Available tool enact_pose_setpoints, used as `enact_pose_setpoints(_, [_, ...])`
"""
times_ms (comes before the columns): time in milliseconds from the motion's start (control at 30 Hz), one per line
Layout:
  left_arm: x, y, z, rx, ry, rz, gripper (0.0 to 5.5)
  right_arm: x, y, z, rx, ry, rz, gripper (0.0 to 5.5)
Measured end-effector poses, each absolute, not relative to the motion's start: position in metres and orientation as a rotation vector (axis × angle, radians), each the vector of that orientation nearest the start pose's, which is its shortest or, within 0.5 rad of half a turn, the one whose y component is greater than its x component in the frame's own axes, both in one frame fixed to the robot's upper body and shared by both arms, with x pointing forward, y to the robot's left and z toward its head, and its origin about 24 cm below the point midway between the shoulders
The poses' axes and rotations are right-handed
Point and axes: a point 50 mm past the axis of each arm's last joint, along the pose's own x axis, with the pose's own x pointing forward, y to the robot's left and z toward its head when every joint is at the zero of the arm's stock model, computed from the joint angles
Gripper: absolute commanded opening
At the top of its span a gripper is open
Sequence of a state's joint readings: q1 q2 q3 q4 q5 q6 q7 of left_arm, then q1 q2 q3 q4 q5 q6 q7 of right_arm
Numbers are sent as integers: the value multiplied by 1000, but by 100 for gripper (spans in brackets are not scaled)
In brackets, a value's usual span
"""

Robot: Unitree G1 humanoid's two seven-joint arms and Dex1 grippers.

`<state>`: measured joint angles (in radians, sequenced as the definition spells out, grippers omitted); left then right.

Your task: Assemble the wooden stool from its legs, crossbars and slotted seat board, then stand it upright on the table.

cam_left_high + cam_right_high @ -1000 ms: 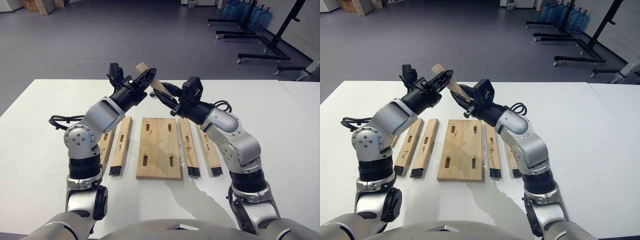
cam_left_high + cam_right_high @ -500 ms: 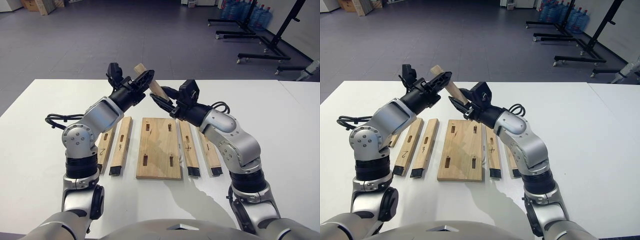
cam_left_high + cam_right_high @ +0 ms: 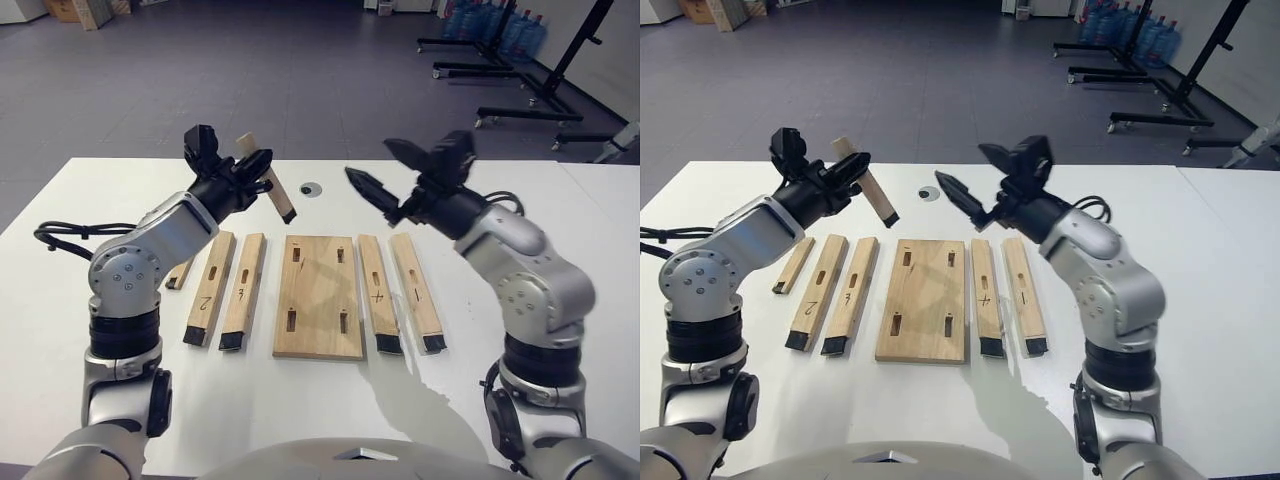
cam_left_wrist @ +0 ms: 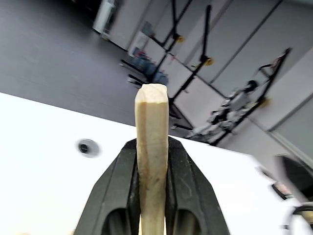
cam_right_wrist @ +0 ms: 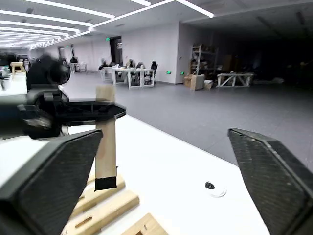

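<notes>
One short pale wooden bar with a black end cap (image 3: 276,196), clenched between the black fingers (image 4: 122,186) of the left tool (image 3: 258,163). Raised off the white worktop (image 3: 50,350) and slanted, capped end hanging below the fingertips on the side toward the other tool. Probably a crossbar, being carried left, away from the board, without scraping the parts underneath.

Facing it, well apart and at about the same height, the right tool (image 3: 367,157): released, jaws spread wide, nothing between them. Seemingly withdrawing after letting go of the bar's free end.

Below and between both tools, flat on the worktop, the light rectangular wooden seat board with four slots (image 3: 318,300), slots facing up for easy access. Under the left tool, just beside the board, two long slotted wooden slats with black ends (image 3: 243,290); under the right tool, two more slats (image 3: 377,290). All four laid parallel, likely the legs, sorted for reach from either side. Outside the left pair, under the left forearm, one shorter plain wooden stick (image 3: 180,272).

Nothing joined yet; assembly barely begun.
</notes>
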<state>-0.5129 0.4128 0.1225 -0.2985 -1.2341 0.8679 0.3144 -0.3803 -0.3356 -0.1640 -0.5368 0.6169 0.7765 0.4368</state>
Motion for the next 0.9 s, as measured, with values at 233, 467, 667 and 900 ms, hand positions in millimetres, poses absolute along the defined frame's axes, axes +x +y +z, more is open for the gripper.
enact_pose_setpoints(233, [281,167,195,-256,121,-350,39,262,-170,196,211,-143,572,538])
enact_pose_setpoints(467, [242,212,141,-202,253,-157,39,268,-184,172,215,-42,452,538])
enact_pose_setpoints(667, [242,233,122,-232,222,-54,39,270,-178,163,207,-14,450,538])
enact_pose_setpoints(900, [246,245,107,-348,192,3,39,273,-173,156,215,8,467,538])
